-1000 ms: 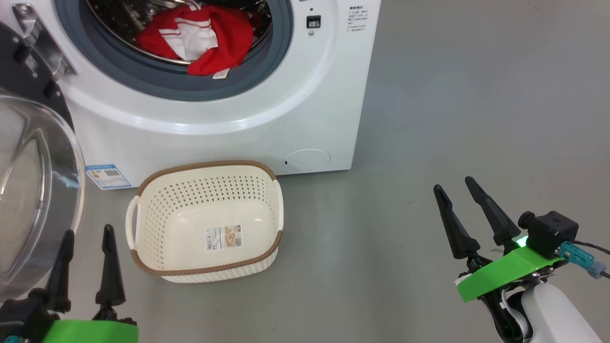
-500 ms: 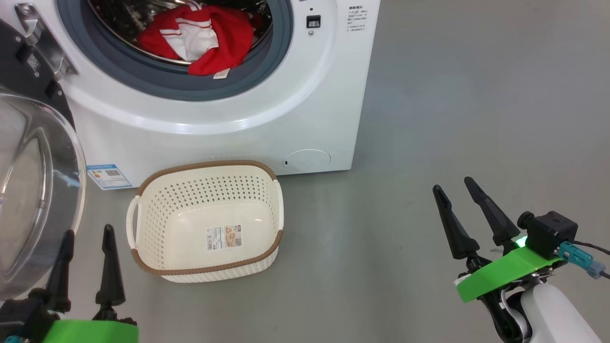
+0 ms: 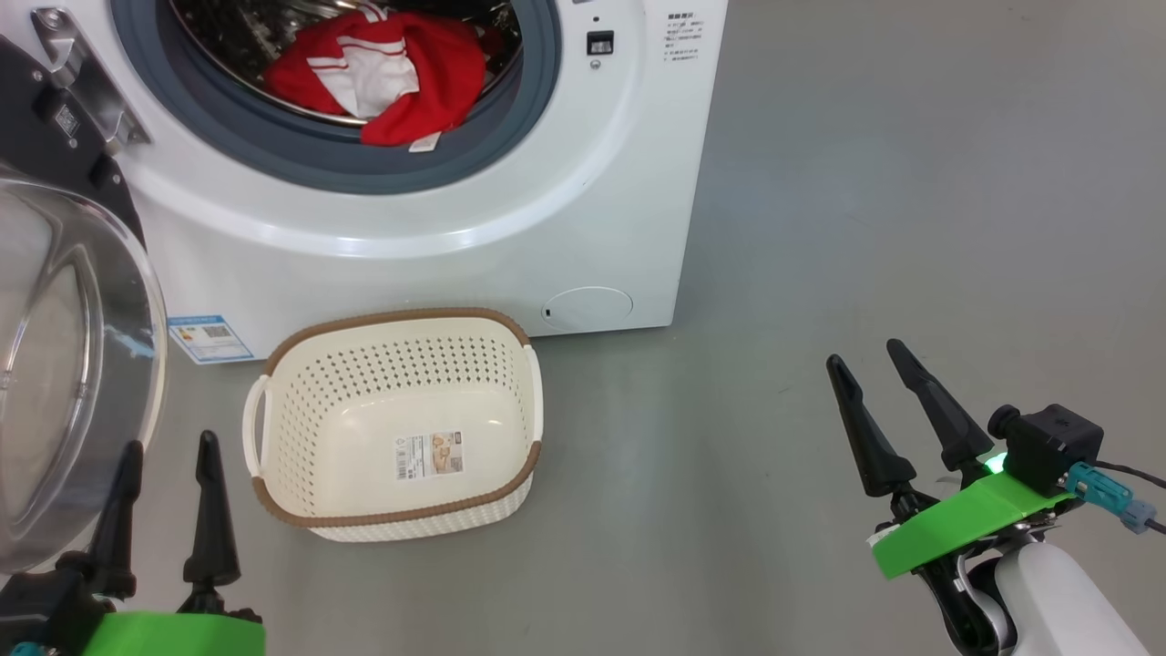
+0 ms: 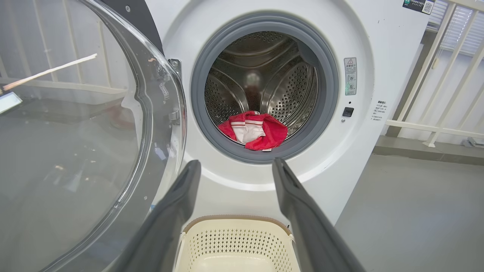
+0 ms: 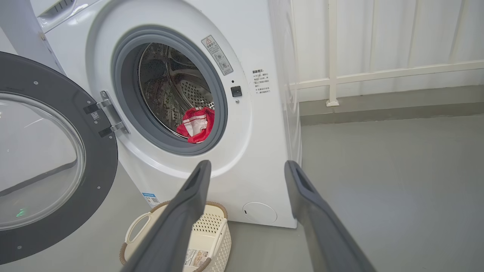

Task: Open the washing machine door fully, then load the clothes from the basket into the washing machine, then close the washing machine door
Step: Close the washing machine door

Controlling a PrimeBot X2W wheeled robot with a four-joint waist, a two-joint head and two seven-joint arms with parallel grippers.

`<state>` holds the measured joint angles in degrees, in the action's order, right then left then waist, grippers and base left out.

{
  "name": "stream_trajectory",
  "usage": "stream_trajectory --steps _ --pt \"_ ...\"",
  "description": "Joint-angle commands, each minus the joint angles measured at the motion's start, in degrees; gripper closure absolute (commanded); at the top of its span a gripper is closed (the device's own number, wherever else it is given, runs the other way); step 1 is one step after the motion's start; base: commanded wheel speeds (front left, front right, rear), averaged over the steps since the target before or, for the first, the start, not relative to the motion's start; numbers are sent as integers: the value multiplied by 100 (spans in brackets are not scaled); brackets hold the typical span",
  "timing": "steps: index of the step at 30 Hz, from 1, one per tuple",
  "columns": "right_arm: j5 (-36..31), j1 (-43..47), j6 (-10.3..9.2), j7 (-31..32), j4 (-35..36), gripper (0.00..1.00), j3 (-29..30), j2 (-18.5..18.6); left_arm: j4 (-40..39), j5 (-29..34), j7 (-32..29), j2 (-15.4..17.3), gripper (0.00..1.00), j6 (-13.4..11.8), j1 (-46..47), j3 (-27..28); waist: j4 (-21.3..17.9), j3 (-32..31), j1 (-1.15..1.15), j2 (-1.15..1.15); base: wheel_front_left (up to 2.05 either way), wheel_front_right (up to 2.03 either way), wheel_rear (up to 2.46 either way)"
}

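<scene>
**Before the washer: door open, red load in the drum**

At the drum's front lip lie the clothes [image 3: 392,73], a red-and-white heap; how many pieces cannot be told. The head view's top edge cuts off the upper washer [image 3: 547,182]. The door [image 3: 55,364] stands open on its left hinge, partly lost past that view's left edge. The basket [image 3: 364,374] sits upright on the floor just in front of the washer, its long axis along the front. Both the left gripper [image 3: 170,442] and right gripper [image 3: 865,353] are spread and hold nothing, fingers aimed at the washer.
</scene>
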<state>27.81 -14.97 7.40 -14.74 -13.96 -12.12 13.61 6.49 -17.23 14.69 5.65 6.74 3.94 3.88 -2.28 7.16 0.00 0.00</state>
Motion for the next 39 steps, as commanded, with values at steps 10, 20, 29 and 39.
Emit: stream_trajectory --steps 10,20,29,39 --pt "22 84 9 -26 119 0 -92 43 -60 45 30 131 0 -32 61 139 70 -42 0 0 0 0 0" --pt "45 72 9 -26 90 0 -126 37 8 96 30 108 0 -165 54 164 482 -131 0 0 0 0 0" --pt "96 60 9 -26 36 0 -228 105 -13 170 30 32 0 -290 -48 163 1059 -254 0 0 0 0 0" --pt "135 50 9 -26 -7 0 -293 143 16 163 30 -24 0 -366 -82 199 1585 -291 0 0 0 0 0"
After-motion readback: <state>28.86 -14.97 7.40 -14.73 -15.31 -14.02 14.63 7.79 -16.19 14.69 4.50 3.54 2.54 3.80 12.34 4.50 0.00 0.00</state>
